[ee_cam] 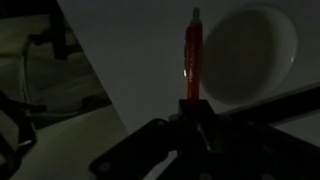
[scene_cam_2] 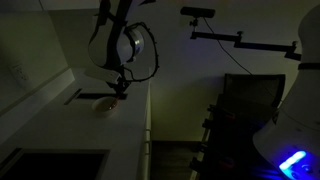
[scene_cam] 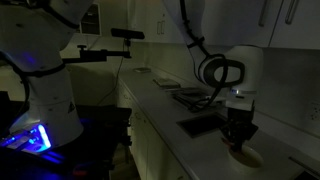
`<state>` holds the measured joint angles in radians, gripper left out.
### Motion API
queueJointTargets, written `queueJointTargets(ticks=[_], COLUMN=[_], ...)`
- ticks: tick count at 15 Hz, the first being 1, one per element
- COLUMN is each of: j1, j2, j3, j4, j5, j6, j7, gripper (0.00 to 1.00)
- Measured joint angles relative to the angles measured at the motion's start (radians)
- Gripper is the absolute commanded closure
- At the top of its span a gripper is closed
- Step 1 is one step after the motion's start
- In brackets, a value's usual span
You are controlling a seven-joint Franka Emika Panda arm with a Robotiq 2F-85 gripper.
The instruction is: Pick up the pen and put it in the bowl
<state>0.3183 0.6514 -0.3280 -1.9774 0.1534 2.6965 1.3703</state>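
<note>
In the wrist view my gripper (ee_cam: 192, 108) is shut on the red pen (ee_cam: 192, 55), which sticks out from the fingers toward the top of the frame. The pale cream bowl (ee_cam: 250, 52) lies just to the right of the pen, on the light counter. In both exterior views the gripper (scene_cam: 238, 135) (scene_cam_2: 119, 88) hangs just above the bowl (scene_cam: 244, 156) (scene_cam_2: 104, 105). The pen is small and dark but can be made out in those views.
The room is dim. A dark flat tray (scene_cam: 196, 125) lies on the counter (scene_cam: 170, 105) beside the bowl, with more dark flat items (scene_cam: 188, 97) further back. A camera on a stand (scene_cam: 127, 35) sits behind. The counter edge (scene_cam_2: 149, 120) drops to the floor.
</note>
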Motion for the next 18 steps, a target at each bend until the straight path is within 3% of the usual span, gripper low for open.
queueJointTargets(ticks=[8, 18], j1=[0.096, 0.091], j2=[0.063, 0.228], j3=[-0.097, -0.071], j4=[0.109, 0.370], j5=[-0.197, -0.302], j6=[-0.088, -0.305], j7=[0.372, 0.623], gripper=[0.96, 0.96])
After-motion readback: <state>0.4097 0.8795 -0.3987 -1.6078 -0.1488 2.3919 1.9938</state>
